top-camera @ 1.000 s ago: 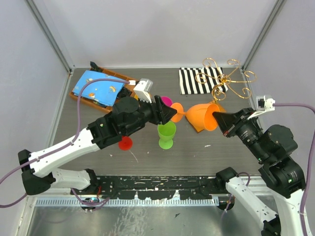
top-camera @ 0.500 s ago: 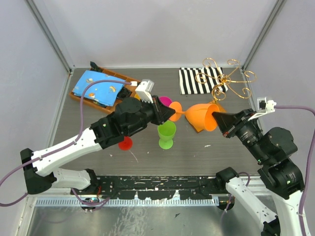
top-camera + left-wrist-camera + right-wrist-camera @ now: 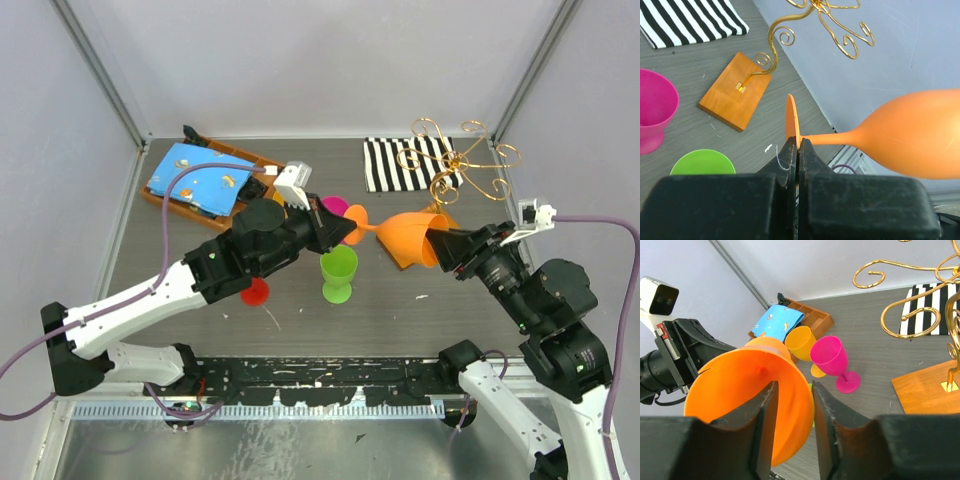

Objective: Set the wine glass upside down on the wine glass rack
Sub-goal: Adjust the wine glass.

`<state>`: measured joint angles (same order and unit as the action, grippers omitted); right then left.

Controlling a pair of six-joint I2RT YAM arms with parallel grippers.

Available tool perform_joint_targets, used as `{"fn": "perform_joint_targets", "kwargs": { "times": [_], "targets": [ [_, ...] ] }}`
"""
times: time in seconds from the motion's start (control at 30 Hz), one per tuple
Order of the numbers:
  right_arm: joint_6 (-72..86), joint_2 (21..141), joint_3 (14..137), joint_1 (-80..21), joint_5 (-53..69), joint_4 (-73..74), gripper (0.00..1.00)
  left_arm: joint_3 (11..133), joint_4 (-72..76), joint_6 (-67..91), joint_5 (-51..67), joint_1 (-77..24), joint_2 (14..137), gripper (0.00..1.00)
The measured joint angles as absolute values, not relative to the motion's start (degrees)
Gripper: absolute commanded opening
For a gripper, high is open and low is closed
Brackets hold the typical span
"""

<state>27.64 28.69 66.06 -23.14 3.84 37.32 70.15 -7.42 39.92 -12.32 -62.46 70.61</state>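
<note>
Holding a blue cloth point(image 3: 195, 178), the wooden tray point(image 3: 256, 160) sits far left on the desk point(image 3: 390, 320). An orange wine glass point(image 3: 412, 238) hangs sideways above the desk, near the wine glass rack point(image 3: 455, 160). The left pincer point(image 3: 354, 229) is clamped on its foot. The right pincer point(image 3: 434, 242) is parted, fingers astride the bowl's rim. A green cup point(image 3: 338, 273) stands close by.

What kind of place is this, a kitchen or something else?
Likely a robot lab cell: left arm and right arm mounted at a grey table, plain walls around it, props like an orange wine glass and gold wire rack.
</note>
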Motion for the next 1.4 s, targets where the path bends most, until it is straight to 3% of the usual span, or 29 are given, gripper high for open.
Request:
{"fn": "perform_joint_targets", "kwargs": {
  "times": [0.47, 0.97, 1.4],
  "targets": [
    [25.6, 22.7, 65.8, -23.1, 1.5, 42.2, 0.47, 70.0, -10.5, 31.5, -18.4, -62.5, 64.5, 0.0],
    [21.2, 20.4, 70.9, -23.1, -2.6, 48.5, 0.51, 71.1, -21.0, 5.3, -22.7, -62.5, 57.3, 0.0],
    [21.3, 29.8, 71.1, -23.1, 10.1, 45.0, 0.6, 69.5, -23.9, -26.9, -10.0, -62.5, 50.5, 0.0]
  ]
}}
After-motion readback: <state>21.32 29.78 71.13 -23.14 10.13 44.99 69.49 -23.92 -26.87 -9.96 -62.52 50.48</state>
